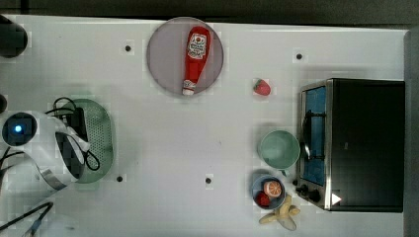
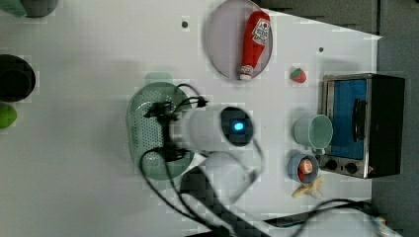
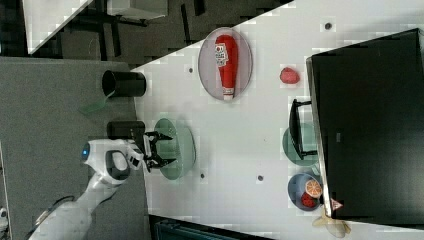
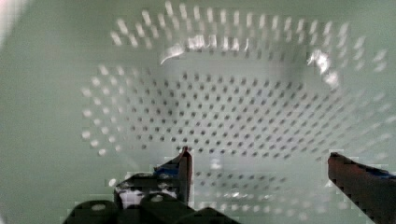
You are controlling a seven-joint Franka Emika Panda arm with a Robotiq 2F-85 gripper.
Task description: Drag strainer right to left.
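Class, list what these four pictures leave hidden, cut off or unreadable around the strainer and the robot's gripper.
- Strainer: in the top view the arm covers its left half.
- Gripper: in the wrist view one finger is cut off by the edge; exactly how far the fingertips are above the strainer's floor cannot be told.
- Ketchup bottle: label print too small to read.

1. The arm's wrist and cables cover part of the strainer (image 1: 101,143) in the top view.
2. In the right view, the toaster oven (image 3: 367,125) hides part of the mint cup (image 3: 296,144).
3. The label on the ketchup bottle (image 1: 196,57) is too small to read.
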